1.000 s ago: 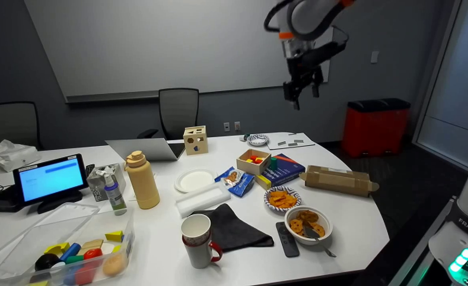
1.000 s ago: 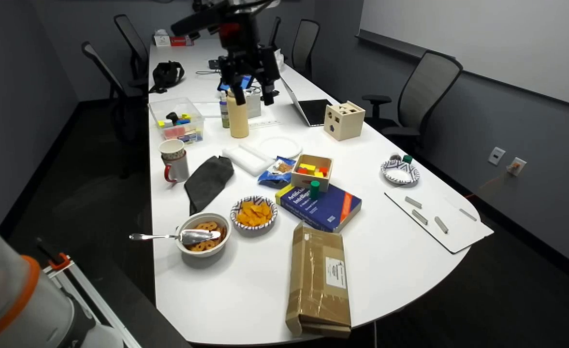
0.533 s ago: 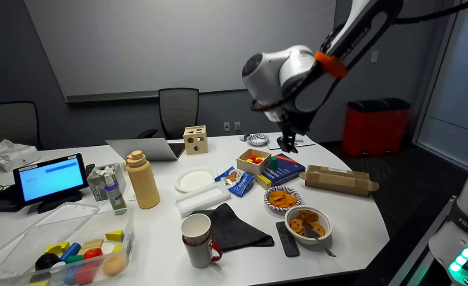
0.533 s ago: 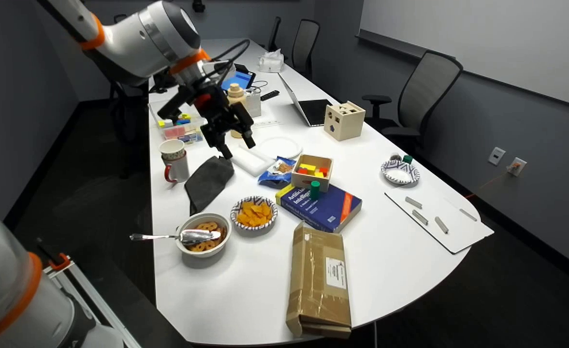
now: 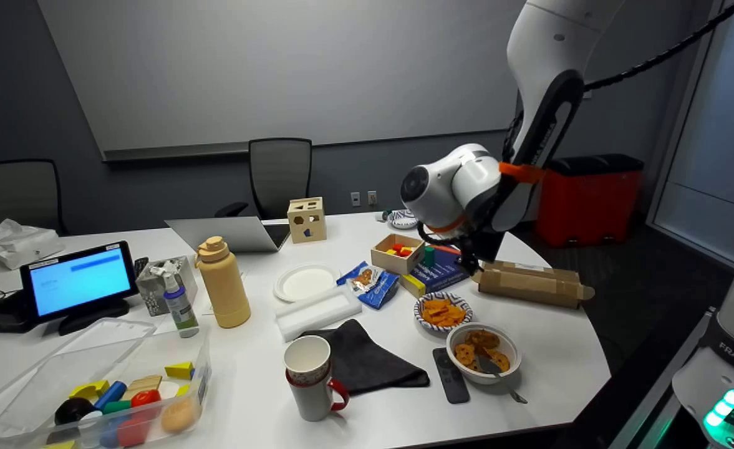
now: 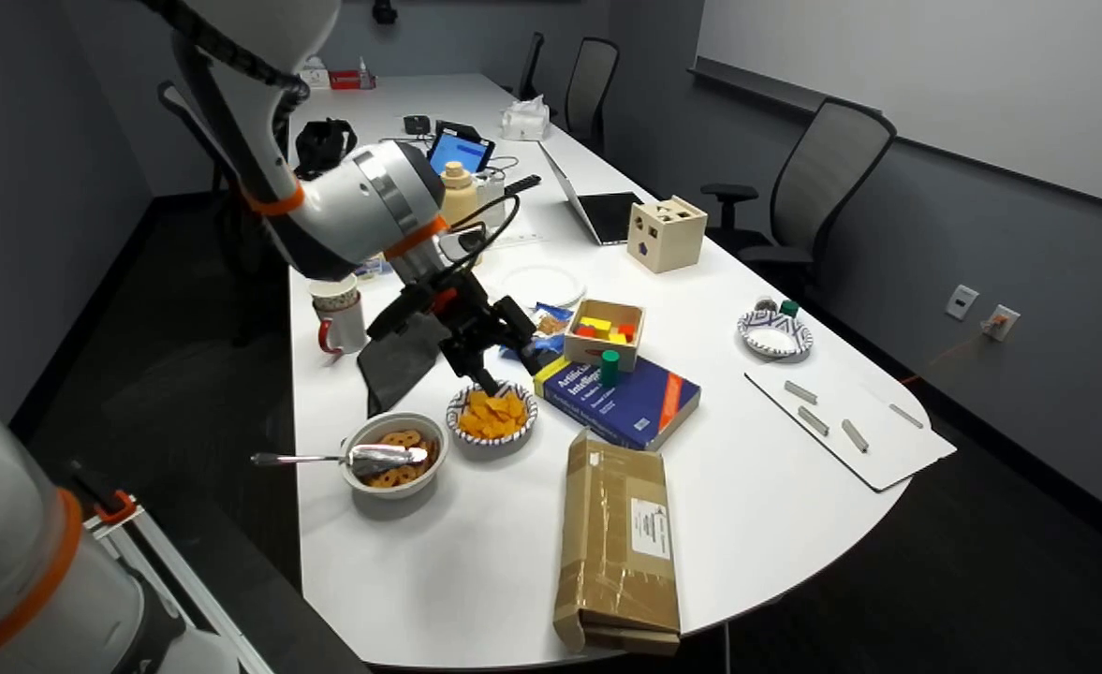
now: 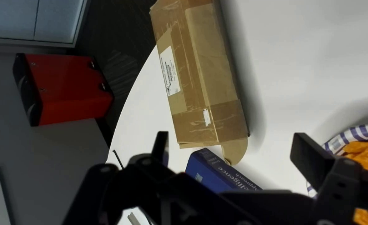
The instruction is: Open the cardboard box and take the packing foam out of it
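If the white slab (image 5: 318, 312) beside the plate (image 5: 307, 284) is the packing foam, any search elsewhere would be futile. Next rightward, the patterned snack bowl (image 6: 494, 438) could tip, since the tool (image 6: 511, 376) hangs near it, spread wide with nothing between. Past the book (image 6: 630, 407), the cardboard box (image 5: 532, 284) lies near the edge of the desk (image 6: 476, 580); it looks taped, so prying at its end flap (image 7: 236, 150) might drag it off unopened.

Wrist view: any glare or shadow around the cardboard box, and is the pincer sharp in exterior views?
Wrist view: glare on the tape of the cardboard box, soft shadow on the table beside it; both exterior views: pincer dark, slightly blurred.
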